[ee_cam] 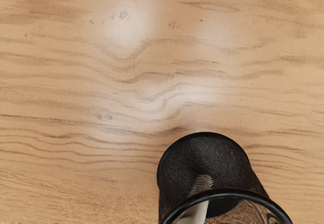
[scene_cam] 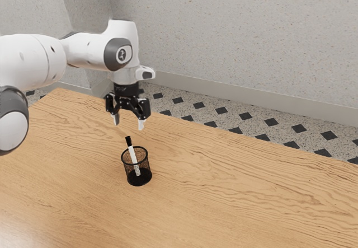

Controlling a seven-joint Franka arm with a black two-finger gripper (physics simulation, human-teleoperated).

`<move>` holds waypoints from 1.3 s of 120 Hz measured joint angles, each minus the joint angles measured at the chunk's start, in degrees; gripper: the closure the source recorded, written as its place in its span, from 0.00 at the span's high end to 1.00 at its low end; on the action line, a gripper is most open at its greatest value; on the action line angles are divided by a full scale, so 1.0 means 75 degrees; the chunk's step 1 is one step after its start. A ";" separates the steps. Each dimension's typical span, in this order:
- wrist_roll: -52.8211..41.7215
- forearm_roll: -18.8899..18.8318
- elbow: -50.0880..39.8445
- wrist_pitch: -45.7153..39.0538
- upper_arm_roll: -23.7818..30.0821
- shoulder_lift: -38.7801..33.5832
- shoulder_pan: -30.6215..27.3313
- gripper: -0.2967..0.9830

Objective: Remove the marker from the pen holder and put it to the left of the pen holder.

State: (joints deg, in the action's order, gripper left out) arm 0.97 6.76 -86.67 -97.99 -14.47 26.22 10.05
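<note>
- Arm [scene_cam: 33,60]: enters from between 10 and 11 o'clock, taking 12 at the top of the exterior view and the pen holder [scene_cam: 146,167] as centre. Risk: a sideways component during descent would likely carry the hand into the holder's mesh wall and tip it
- Fingers [scene_cam: 141,124]: apart, with nothing between them, above the holder toward 12 o'clock. Risk: if closed at the present height, they would meet air; if lowered off-centre, one tip could land on the cap [scene_cam: 128,141] and push it aside
- Marker [scene_cam: 132,154]: stands inside the holder, cap uppermost, leaning toward 11 o'clock. Risk: a straight vertical approach ignores this tilt; an uneven grip may let the smooth barrel rotate or slip. Incomplete lift would drag its lower end against the rim [ee_cam: 238,190] and pull the holder over
- Pen holder: upright, appears light. Risk: fingers lowered too deep may pinch the rim along with the marker and raise both
- Table [scene_cam: 251,186]: carries the holder. Risk: release from excess height, or with the marker upright, could cause it to topple and roll from the required spot at the holder's left
</note>
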 joint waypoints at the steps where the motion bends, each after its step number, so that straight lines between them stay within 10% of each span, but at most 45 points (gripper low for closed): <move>1: 0.0001 0.0012 -0.0034 -0.0016 -0.0004 0.0000 -0.0004 0.75; 91: 0.0317 0.0877 -0.1863 -0.1432 -0.0074 -0.0741 -0.0050 0.73; 156: 0.0449 0.0891 -0.1974 -0.1595 -0.0086 -0.0741 -0.0120 0.29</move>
State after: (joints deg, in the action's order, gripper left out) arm 4.33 13.44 -101.48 -109.95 -15.12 20.66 9.15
